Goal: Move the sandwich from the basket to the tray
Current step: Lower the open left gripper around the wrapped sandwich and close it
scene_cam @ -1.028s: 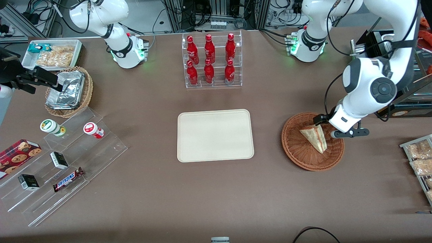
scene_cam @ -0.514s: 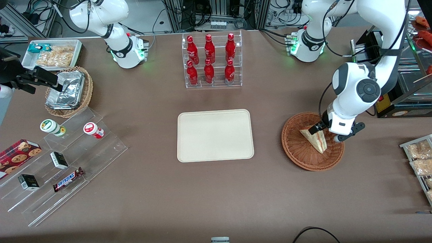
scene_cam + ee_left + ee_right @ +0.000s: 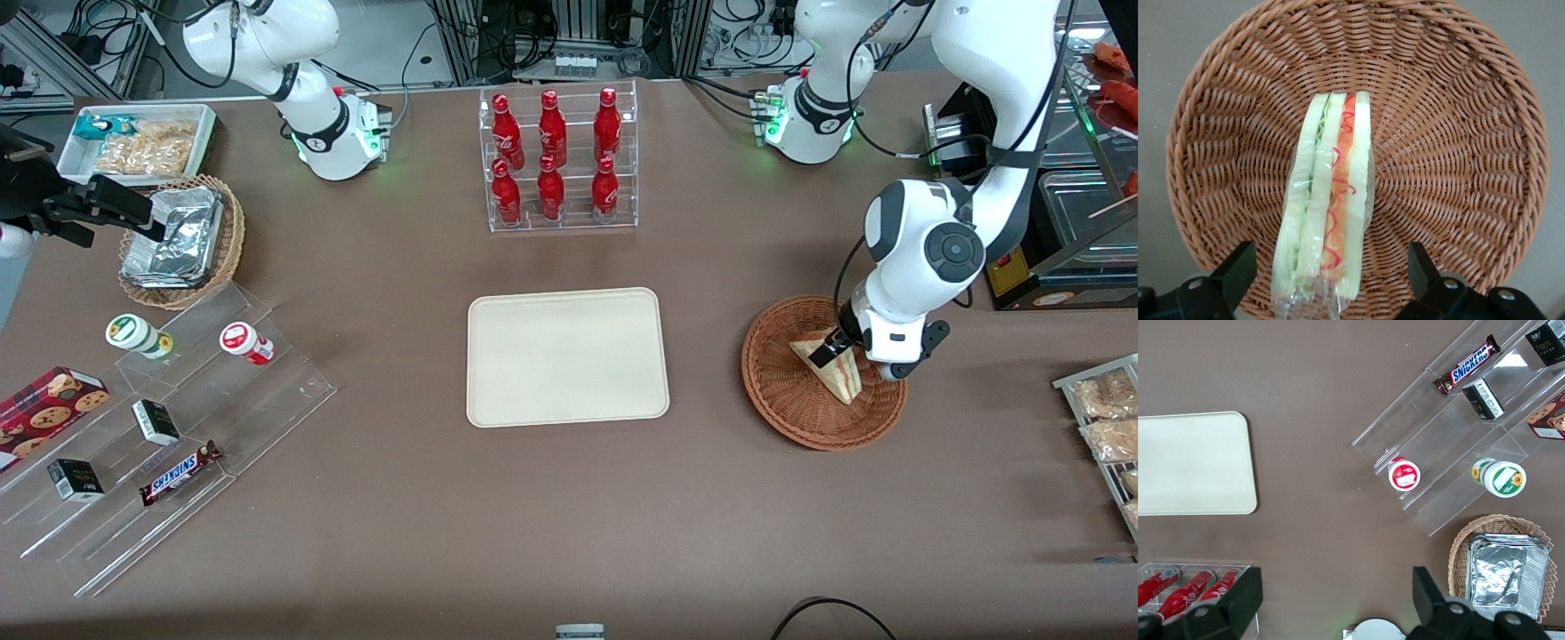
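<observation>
**Hand lowered over the sandwich in the basket**

Where half a second ago the hand (image 3: 855, 360) stood a little toward the working arm's end of the basket (image 3: 782, 409), it has now shifted inward and down, so that its dark fingers (image 3: 1235, 270) straddle the wide end of the sandwich (image 3: 836, 378). Compared with a second ago, the arm's elbow has swung in from the surface's edge and sits more directly above the basket. The sandwich has not moved; it lies in the basket on its side, tip pointing away from the tray (image 3: 498, 400).

In the wrist view the hand is spread wide, one finger on each side of the sandwich (image 3: 1328, 207) with clear gaps, neither touching the wrap.

Between basket and tray runs a bare strip of brown surface (image 3: 702, 498). The tray lies flat and bare, nearer to the front camera than the clear rack of red bottles (image 3: 557, 160).

The basket (image 3: 1458, 133) is round, shallow, reddish-brown wicker, its weave running in rings from centre to rim. The sandwich is a pale bread wedge in clear film, with green and red-orange layers along its cut edge. The tray is smooth cream-beige, rectangular, with rounded corners and a low rim.
</observation>
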`<action>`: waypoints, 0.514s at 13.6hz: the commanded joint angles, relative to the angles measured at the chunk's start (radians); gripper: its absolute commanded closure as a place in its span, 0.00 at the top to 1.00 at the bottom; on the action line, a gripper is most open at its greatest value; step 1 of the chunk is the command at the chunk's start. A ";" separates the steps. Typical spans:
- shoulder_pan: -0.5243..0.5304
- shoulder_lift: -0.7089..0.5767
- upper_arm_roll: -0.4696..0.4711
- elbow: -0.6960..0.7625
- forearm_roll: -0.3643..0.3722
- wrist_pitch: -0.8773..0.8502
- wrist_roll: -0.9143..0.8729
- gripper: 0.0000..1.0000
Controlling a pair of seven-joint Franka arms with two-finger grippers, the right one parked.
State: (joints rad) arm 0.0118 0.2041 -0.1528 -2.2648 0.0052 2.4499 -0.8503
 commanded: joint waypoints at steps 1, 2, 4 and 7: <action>0.000 0.024 -0.001 -0.021 0.002 0.061 -0.024 1.00; 0.002 0.035 -0.001 -0.021 0.002 0.066 -0.024 1.00; 0.004 0.046 -0.001 -0.018 0.002 0.060 -0.024 0.77; 0.007 0.040 0.001 -0.016 0.004 0.044 0.019 0.09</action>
State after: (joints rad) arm 0.0156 0.2555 -0.1507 -2.2750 0.0051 2.4907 -0.8496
